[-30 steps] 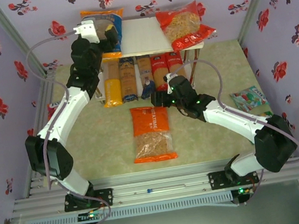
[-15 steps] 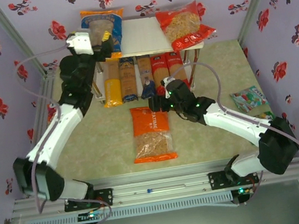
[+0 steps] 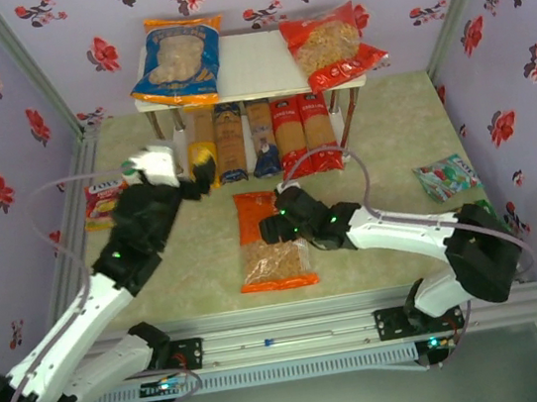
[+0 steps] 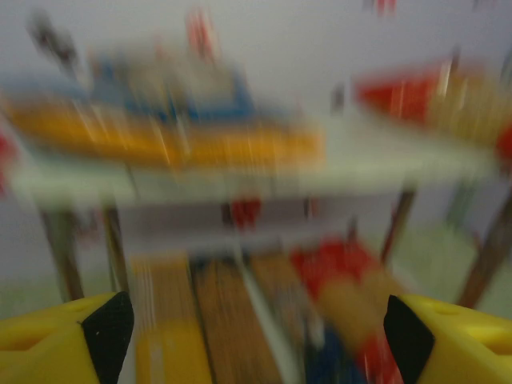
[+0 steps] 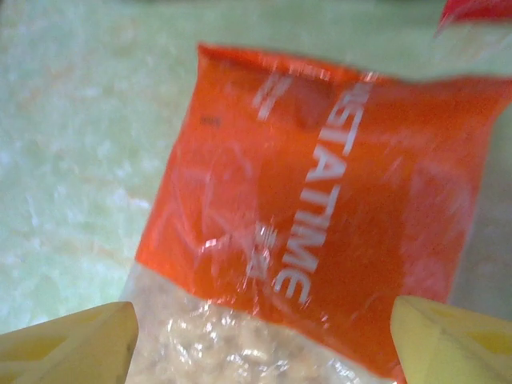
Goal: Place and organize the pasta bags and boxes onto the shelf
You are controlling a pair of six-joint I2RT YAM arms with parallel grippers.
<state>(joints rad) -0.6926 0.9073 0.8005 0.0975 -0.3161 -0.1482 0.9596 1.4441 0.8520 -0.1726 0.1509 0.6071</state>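
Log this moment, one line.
left hand: open, empty | right hand: open, over orange bag | on shelf: blue-orange bag, red bag

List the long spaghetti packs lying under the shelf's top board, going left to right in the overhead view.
yellow pack → first dark blue pack → second dark blue pack → first red pack → second red pack
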